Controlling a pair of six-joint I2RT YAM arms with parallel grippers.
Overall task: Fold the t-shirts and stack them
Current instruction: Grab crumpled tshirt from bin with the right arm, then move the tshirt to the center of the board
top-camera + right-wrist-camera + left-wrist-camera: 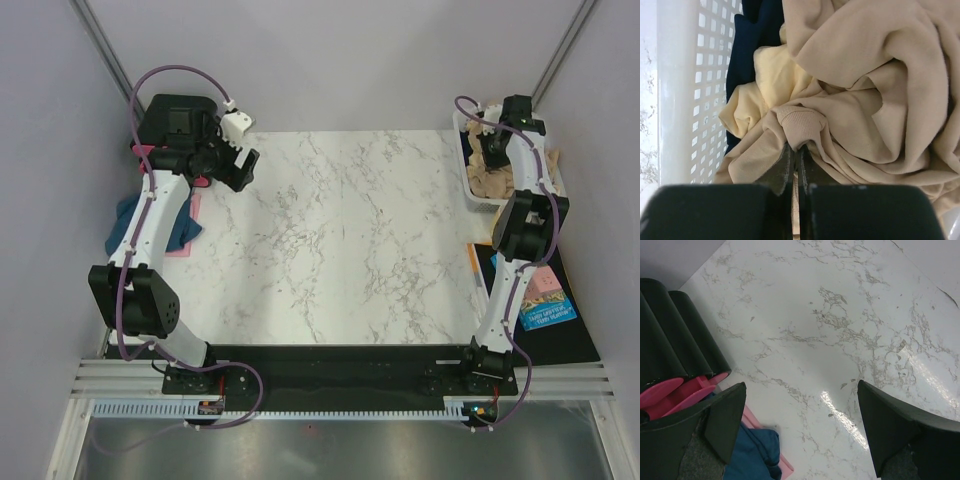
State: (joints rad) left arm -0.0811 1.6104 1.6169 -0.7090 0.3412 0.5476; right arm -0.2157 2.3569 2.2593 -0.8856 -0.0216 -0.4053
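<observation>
Right gripper (796, 150) is pinching a ribbed edge of the tan t-shirt (865, 100) in the far-right basket (680, 75), giving me purchase for lifting

Table (330, 230): white marble-look top, grey veining, smooth, glossy, glare streaks. Basket (680, 75) at far right corner: white plastic, perforated mesh wall, smooth, slight sheen. Tan t-shirt (865, 75) inside: soft matt knit cloth, creased, ribbed band (800, 125). Pale yellow t-shirt (772, 70) and dark blue t-shirt (747, 45) alongside: same matt cloth. Blue t-shirt (125, 230) on pink t-shirt (194, 208) at left edge: matt cloth, rumpled. Left gripper (800, 430) fingers (890, 425): matt black plastic. Rail (560, 380) at near edge: pale metal.
</observation>
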